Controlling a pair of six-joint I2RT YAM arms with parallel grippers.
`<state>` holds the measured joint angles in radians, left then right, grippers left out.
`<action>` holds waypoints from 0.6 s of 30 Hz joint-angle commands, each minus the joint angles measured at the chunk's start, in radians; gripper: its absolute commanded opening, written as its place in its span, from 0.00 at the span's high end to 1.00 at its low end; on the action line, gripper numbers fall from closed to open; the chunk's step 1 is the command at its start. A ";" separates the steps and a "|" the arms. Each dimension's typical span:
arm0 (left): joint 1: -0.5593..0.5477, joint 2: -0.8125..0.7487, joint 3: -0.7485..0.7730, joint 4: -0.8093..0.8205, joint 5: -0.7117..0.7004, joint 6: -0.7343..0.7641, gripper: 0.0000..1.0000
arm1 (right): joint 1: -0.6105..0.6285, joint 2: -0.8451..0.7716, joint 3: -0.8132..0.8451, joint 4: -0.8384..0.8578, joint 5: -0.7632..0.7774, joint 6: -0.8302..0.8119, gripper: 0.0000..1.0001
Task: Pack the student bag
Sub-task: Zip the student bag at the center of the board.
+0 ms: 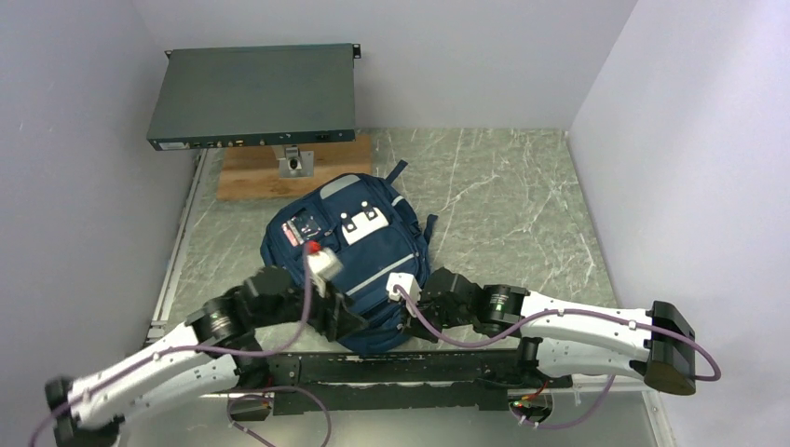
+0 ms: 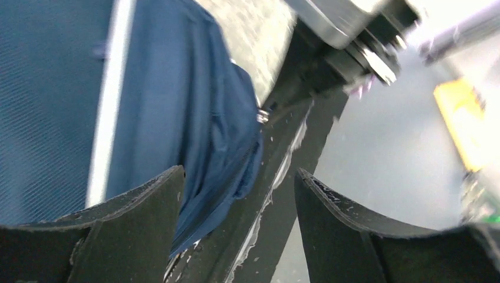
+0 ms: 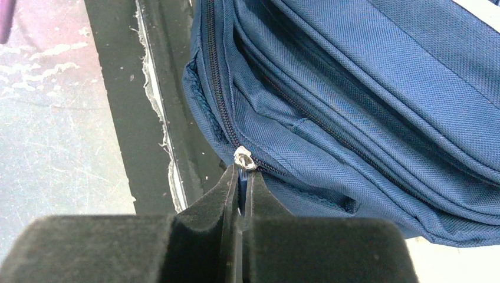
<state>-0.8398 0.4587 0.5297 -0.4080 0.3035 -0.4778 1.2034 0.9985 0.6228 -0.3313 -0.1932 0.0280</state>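
Zipper pull (image 3: 243, 158) of student bag (image 3: 365, 88) pinched in closed right end effector (image 3: 239, 180), left end effector (image 2: 239, 174) spread, empty

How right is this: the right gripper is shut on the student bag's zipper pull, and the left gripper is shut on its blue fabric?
One part is wrong. The left gripper is open: the left wrist view shows its fingers apart, with fabric of the student bag only beside one of them. The right gripper is indeed shut on the zipper pull.
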 commanded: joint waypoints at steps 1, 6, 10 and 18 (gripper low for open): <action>-0.331 0.139 0.028 0.170 -0.291 0.207 0.26 | -0.012 -0.028 0.009 0.130 -0.092 -0.030 1.00; -0.506 0.345 0.009 0.314 -0.430 0.278 0.24 | -0.019 -0.020 0.016 0.127 -0.103 -0.001 1.00; -0.576 0.440 -0.010 0.397 -0.582 0.318 0.29 | -0.021 -0.004 0.038 0.087 -0.106 -0.018 1.00; -0.655 0.461 -0.158 0.614 -0.722 0.370 0.49 | -0.029 -0.018 0.127 -0.012 -0.153 -0.261 1.00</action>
<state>-1.4597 0.9009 0.4019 0.0937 -0.3027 -0.1593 1.1721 1.0088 0.6300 -0.3740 -0.2604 -0.0769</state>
